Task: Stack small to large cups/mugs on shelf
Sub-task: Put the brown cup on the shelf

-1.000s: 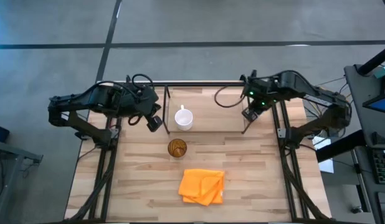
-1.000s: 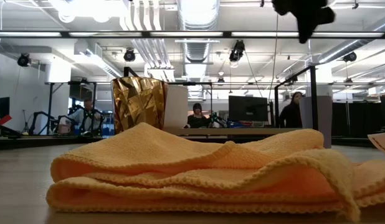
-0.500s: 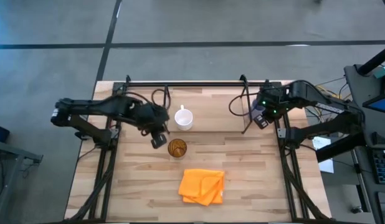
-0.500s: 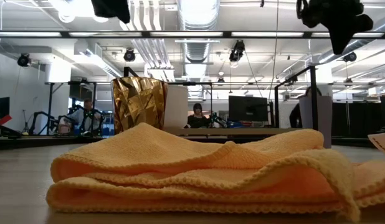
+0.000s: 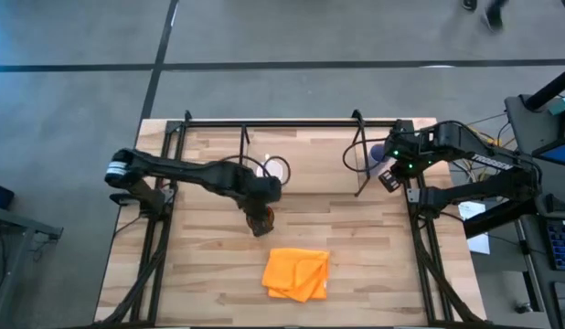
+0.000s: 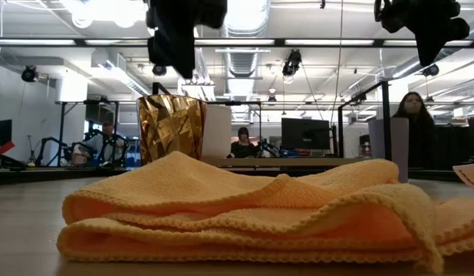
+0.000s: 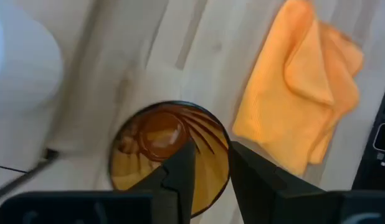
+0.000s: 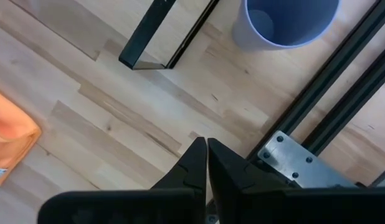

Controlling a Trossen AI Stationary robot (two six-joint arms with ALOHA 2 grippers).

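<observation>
Amber tumbler [image 7: 171,155]: left gripper [image 7: 211,171] straddled its rim, fingers parted, ungrasped. Right gripper [image 8: 207,163] clenched empty, near blue cup [image 8: 286,22].

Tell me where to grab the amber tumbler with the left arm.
Take the amber tumbler by its rim from straight above, one finger inside. It stands upright with its mouth open and has no handle. The left gripper is already over it, jaws open astride the rim.

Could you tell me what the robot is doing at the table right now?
The left hand is poised over the amber translucent tumbler, fingers slightly apart astride its rim. The white handled mug sits on the black-rod shelf. The right hand, shut, waits near the pale blue cup. The folded orange cloth lies untouched.
</observation>
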